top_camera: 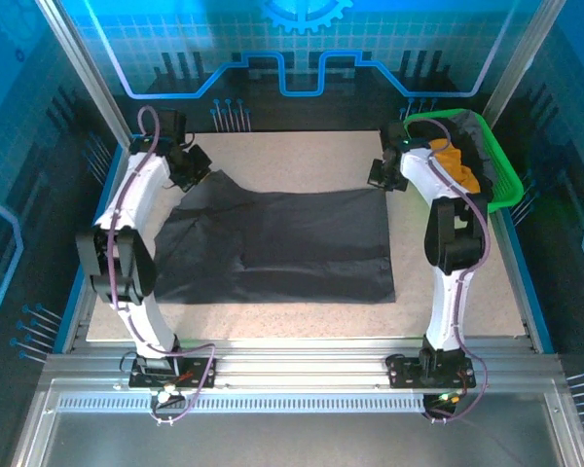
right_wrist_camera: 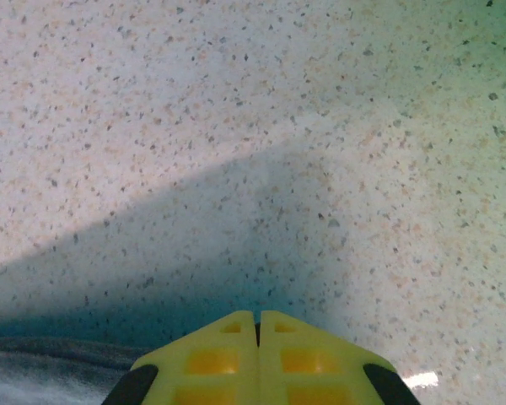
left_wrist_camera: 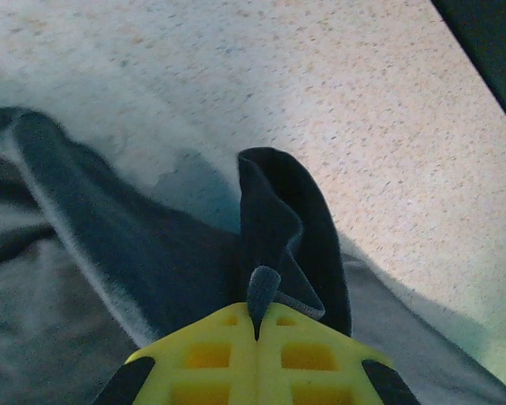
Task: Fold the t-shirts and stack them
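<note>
Found large charcoal-black t-shirt point(top_camera: 273, 243) spread mostly flat across middle of speckled table point(top_camera: 302, 321), with far-left corner drawn up into a peak. Found left gripper point(left_wrist_camera: 257, 314) at that corner, clamped tight on a raised fold of the dark cloth between yellow fingers point(left_wrist_camera: 211, 354). Found right gripper point(right_wrist_camera: 257, 321) at far-right corner of same shirt, pressed fully together just over bare tabletop, with shirt hem at lower left of wrist view; cannot tell whether any cloth is pinched. Noted green basket point(top_camera: 511, 180) at far-right table edge, holding bright orange t-shirt point(top_camera: 456, 161) and another dark t-shirt point(top_camera: 467, 131) heaped inside.
</note>
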You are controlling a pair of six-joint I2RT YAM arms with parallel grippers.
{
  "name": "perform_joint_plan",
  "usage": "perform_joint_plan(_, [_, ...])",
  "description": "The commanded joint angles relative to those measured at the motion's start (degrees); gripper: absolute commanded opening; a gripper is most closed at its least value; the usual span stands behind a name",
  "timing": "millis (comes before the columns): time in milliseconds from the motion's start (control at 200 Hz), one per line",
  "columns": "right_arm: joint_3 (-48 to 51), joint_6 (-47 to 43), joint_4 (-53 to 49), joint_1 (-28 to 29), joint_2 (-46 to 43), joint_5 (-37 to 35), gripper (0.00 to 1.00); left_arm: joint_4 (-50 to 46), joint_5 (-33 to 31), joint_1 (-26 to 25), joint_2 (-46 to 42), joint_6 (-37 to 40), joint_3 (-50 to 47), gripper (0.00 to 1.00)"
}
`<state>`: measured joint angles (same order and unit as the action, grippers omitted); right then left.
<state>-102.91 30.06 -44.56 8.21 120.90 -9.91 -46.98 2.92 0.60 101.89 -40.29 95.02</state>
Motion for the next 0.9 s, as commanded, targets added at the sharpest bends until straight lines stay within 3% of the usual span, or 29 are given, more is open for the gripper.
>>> perform_joint_plan(0, [4.46, -1.59, 1.57, 0.54, -4.37, -0.72, 0.00, -3.50, -3.26, 0.63, -7.70, 2.75, -4.59, 0.00])
perform_joint_plan(200, [14.23, -1.31, 3.68, 2.83, -11.43, -3.46, 0.00, -7.43, -7.73, 0.59, -20.94, 4.36, -16.31, 0.00])
perform_joint_plan(530, [27.96, 2.73, 2.81, 4.37, -19.52, -5.85, 0.00, -14.45, -11.36, 0.19, -42.49, -4.18, -39.67, 0.00])
perform_joint_plan(890, [33.72, 3.07, 1.75, 4.59, -20.93, -5.71, 0.00, -17.68, -10.59, 0.10, -47.42, -5.64, -46.16, 0.00])
